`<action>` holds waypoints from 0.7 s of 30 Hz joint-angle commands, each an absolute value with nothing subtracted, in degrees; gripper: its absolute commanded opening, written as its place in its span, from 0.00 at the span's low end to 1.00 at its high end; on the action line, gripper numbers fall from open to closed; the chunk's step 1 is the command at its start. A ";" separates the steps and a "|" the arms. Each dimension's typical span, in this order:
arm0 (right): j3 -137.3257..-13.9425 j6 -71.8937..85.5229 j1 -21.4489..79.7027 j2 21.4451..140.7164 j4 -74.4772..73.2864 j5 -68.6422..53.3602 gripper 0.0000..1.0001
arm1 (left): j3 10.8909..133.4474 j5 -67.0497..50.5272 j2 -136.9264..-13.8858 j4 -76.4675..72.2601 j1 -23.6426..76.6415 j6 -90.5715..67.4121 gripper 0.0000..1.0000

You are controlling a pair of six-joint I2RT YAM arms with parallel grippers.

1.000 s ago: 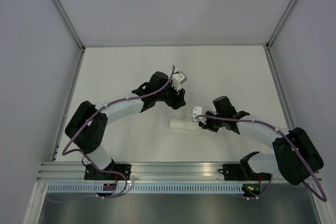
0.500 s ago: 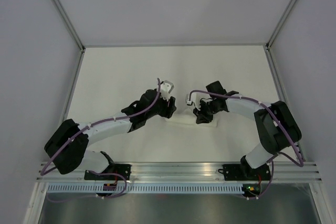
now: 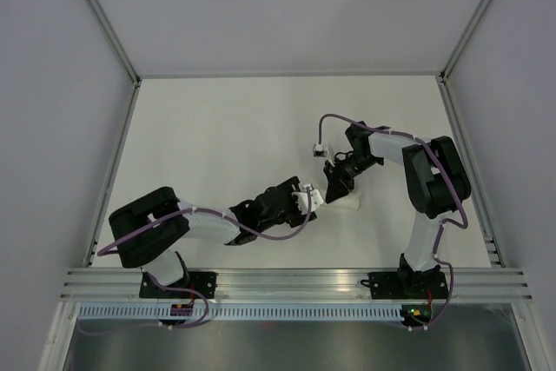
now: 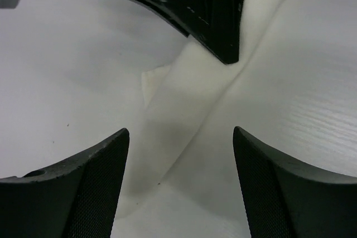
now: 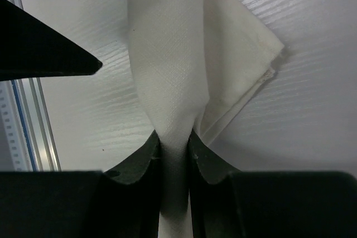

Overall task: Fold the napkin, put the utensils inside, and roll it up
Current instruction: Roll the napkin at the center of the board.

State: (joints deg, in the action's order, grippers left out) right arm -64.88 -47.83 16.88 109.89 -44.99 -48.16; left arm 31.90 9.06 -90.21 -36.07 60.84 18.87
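The right claw (image 5: 174, 147) pinches the napkin (image 5: 167, 54); the left claw (image 4: 179, 176) gapes wide astride it on the desk (image 4: 61, 71).

White desk (image 3: 217, 128), faint grain texture close up. Along desk's near edge: alu rail (image 3: 295, 282), w/ slotted white strip (image 3: 295, 310) just in front & grey metal sheet (image 3: 295, 345) beyond that. Grey wall panels (image 3: 287, 6) on desk's far, left & right sides; thin metal posts (image 3: 100, 15) rising from desk's far corners.
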 commanded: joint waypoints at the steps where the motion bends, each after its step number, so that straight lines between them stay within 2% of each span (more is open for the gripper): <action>1: -63.54 -52.56 16.26 114.17 -49.31 -40.78 0.17 | 33.83 10.71 -95.51 -44.12 63.80 33.12 0.80; 12: -64.86 -53.44 15.47 116.19 -50.62 -41.13 0.17 | 42.27 12.84 -105.46 -42.11 65.13 46.67 0.78; 15: -65.56 -54.05 15.21 116.80 -51.59 -41.48 0.17 | 44.56 10.29 -106.17 -35.87 64.69 45.53 0.67; 16: -65.74 -54.40 15.12 116.89 -51.94 -41.57 0.17 | 45.17 8.80 -106.35 -33.95 64.60 45.09 0.59; 18: -66.18 -54.58 14.85 117.07 -52.29 -41.49 0.18 | 47.10 7.21 -106.35 -28.23 64.51 43.42 0.50; 19: -66.27 -54.49 14.77 117.07 -52.29 -41.40 0.19 | 47.63 5.99 -106.43 -26.65 64.42 42.98 0.39; 20: -66.44 -54.49 14.77 116.98 -52.29 -41.40 0.24 | 48.68 5.63 -106.61 -23.85 64.42 41.76 0.35; 21: -66.53 -54.32 14.68 116.90 -52.38 -41.48 0.27 | 49.30 4.93 -106.79 -22.34 64.42 40.70 0.25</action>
